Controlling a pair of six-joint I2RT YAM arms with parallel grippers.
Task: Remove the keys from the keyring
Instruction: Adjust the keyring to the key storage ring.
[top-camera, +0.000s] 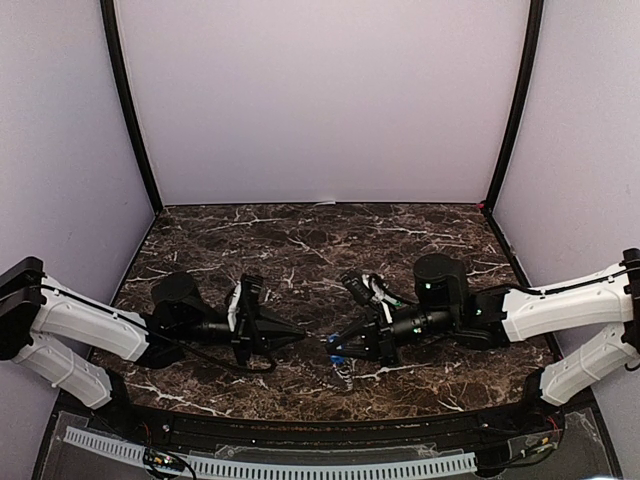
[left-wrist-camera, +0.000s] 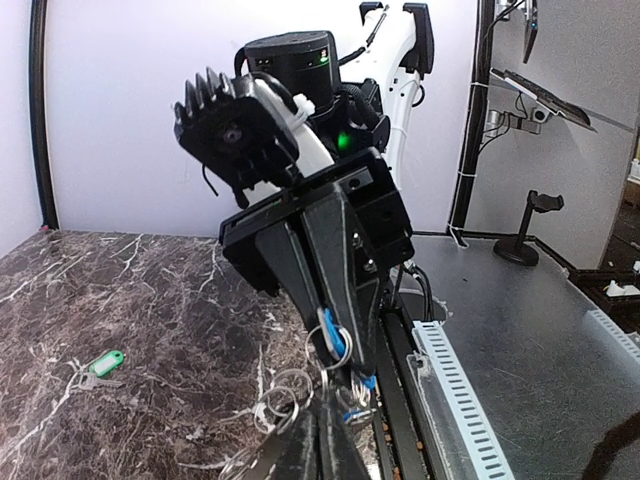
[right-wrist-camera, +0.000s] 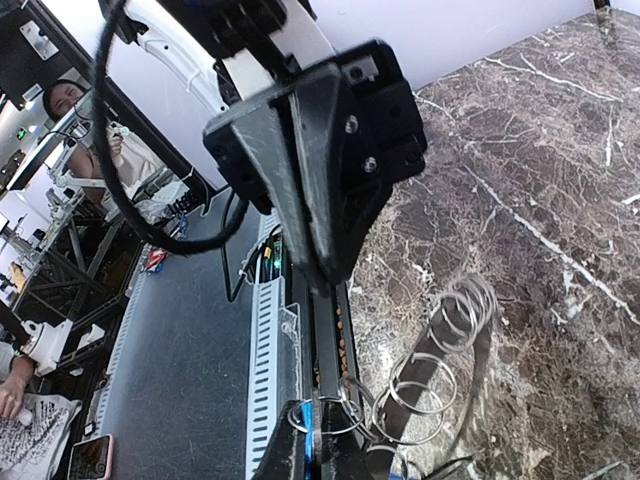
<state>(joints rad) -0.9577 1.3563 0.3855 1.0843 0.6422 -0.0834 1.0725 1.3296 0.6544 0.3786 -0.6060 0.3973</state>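
Note:
The keyring shows as a bunch of linked silver wire rings (left-wrist-camera: 281, 394), not a toothed ring; it hangs between my two grippers above the table's front edge. My left gripper (left-wrist-camera: 322, 418) is empty. My right gripper (right-wrist-camera: 322, 432) is shut on a blue key (right-wrist-camera: 308, 440) and its ring, and reaches in from the right (top-camera: 330, 345). In the left wrist view that blue key (left-wrist-camera: 338, 335) sits in the right fingers, and a second blue key (left-wrist-camera: 366, 381) dangles below. A green key (left-wrist-camera: 101, 362) lies loose on the marble.
The dark marble table (top-camera: 300, 240) is walled by white panels at the back and both sides. A black rail and a white slotted strip (top-camera: 300, 465) run along the front edge, right under the grippers. Loose rings (right-wrist-camera: 430, 385) hang just above the marble.

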